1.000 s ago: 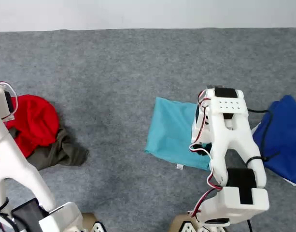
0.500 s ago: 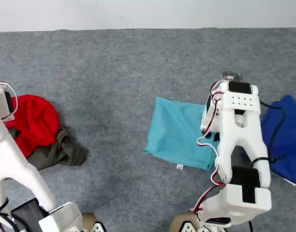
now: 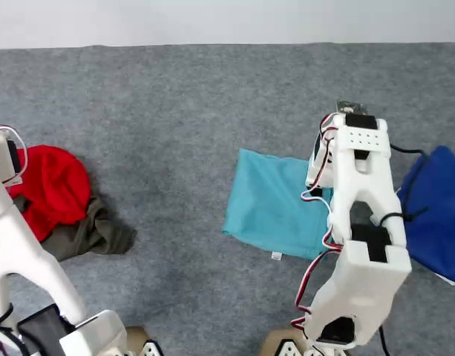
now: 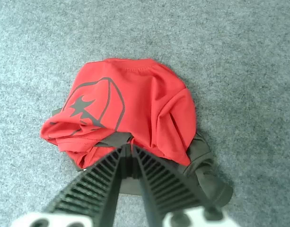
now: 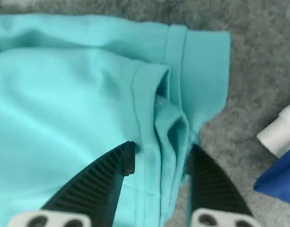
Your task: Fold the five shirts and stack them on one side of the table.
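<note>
Right gripper set on the teal shirt's bunched sleeve, nothing gripped yet.

High view: teal shirt [image 3: 268,211] lies flat mid-table; right arm [image 3: 358,189] is over its edge nearest the blue shirt [image 3: 435,215], reaching farther out than a second ago. Shirts unmoved.
Left wrist: left gripper [image 4: 127,149] fingers pressed together, empty, above red shirt [image 4: 135,101] on olive shirt [image 4: 206,165].
Right wrist: right gripper [image 5: 159,158] fingers apart, empty, straddling the sleeve ridge lengthwise.

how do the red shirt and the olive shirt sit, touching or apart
Touching. The left wrist view shows the red shirt lying over the olive shirt, with no gap between them.
</note>
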You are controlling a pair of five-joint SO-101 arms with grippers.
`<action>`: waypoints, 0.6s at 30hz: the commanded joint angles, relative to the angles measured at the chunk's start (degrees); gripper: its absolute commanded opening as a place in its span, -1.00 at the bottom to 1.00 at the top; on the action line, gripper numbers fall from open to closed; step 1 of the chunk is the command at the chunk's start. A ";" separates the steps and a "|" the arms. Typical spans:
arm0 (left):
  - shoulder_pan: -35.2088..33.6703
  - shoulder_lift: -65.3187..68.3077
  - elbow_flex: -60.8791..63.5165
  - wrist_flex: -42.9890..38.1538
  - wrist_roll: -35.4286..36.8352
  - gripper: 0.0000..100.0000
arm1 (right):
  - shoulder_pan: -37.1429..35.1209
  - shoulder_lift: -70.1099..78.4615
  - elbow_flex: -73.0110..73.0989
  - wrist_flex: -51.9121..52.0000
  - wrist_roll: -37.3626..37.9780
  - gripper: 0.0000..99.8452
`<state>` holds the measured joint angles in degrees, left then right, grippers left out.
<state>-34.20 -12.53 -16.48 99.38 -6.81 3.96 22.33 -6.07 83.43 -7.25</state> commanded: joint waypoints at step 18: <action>0.00 -2.02 2.95 0.97 -0.62 -0.99 | -0.04 -0.40 -13.36 12.26 0.26 -0.77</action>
<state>-34.20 -12.53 -13.41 99.38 -6.81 4.04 22.51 -16.62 94.51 -7.16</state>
